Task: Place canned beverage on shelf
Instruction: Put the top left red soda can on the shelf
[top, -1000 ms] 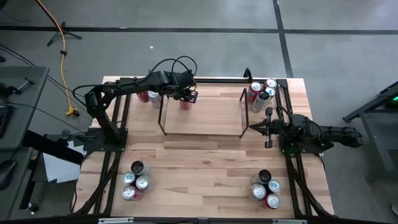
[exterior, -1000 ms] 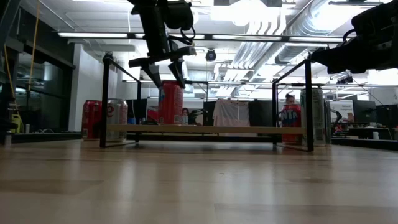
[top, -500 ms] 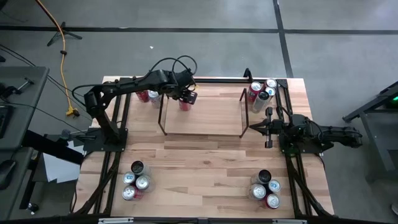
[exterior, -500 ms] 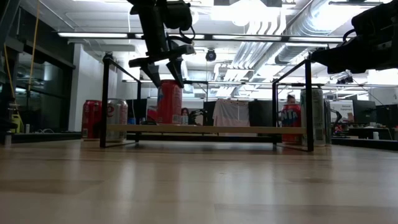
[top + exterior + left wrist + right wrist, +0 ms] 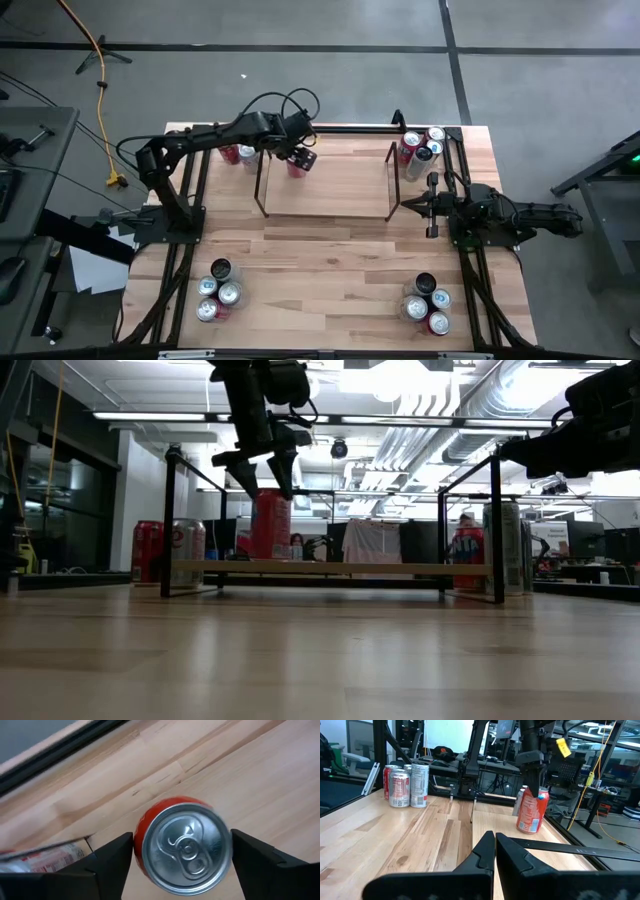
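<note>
- My left gripper [image 5: 302,158] is holding the red can [image 5: 272,523], at the far-left end of the shelf [image 5: 325,186].
- In the left wrist view my fingers [image 5: 107,862] are on either side of the can's silver lid [image 5: 184,847], with no visible gap on each side; I am holding it.
- The red can is tilted on the shelf's wooden top.
- My right gripper [image 5: 431,206] is waiting just beside the shelf's right end, its fingers [image 5: 485,851] pressed together and holding nothing.
- Other can groups are standing at the table's far-left [image 5: 238,153], far-right [image 5: 420,146], near-left [image 5: 216,291] and near-right [image 5: 427,303] corners.
</note>
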{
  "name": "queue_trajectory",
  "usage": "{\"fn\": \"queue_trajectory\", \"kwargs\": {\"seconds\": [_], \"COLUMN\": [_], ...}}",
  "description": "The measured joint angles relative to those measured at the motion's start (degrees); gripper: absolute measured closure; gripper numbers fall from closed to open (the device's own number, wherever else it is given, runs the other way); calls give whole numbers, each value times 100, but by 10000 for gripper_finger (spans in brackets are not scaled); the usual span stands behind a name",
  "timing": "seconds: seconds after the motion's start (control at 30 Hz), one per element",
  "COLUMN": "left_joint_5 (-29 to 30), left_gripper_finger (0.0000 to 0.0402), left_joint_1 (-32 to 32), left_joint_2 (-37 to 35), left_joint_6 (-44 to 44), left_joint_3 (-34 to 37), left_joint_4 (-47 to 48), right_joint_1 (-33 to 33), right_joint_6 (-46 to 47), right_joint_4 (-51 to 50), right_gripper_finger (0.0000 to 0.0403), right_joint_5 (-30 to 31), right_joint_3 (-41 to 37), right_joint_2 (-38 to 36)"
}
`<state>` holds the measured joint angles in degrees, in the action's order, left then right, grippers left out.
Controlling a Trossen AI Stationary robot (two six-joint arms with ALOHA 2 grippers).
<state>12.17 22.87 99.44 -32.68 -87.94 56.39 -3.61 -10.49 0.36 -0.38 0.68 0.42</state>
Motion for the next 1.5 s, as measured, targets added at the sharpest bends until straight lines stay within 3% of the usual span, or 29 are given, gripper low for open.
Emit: {"fn": "queue_trajectory", "kwargs": {"seconds": [0.43,0.53,0.67,0.8,0.97,1.33,1.5], "left_joint_5": [-86,-286,-1074,-1046,-1047,-1444,-1226], "left_gripper_finger": [121,121,121,121,121,121,121], "left_joint_1": [85,153,240,247,318,509,511], "left_joint_2": [-2,-2,-12,-11,-7,242,547], "left_joint_6": [872,1846,3864,5660,6846,7435,7490], "left_joint_3": [-588,-936,-1340,-1388,-1222,-1141,-1132], "left_joint_4": [71,110,592,1169,1262,879,920], "right_joint_1": [1,1,0,0,0,1,-1], "right_joint_6": [1,0,1,1,-1,1,1], "right_joint_4": [0,0,0,0,0,0,0], "right_gripper_finger": [402,402,402,402,402,402,402], "right_joint_5": [-2,-1,-1,-2,-1,-1,0], "right_joint_3": [-1,0,0,0,-1,0,1], "right_joint_2": [1,0,1,1,-1,-1,-1]}}
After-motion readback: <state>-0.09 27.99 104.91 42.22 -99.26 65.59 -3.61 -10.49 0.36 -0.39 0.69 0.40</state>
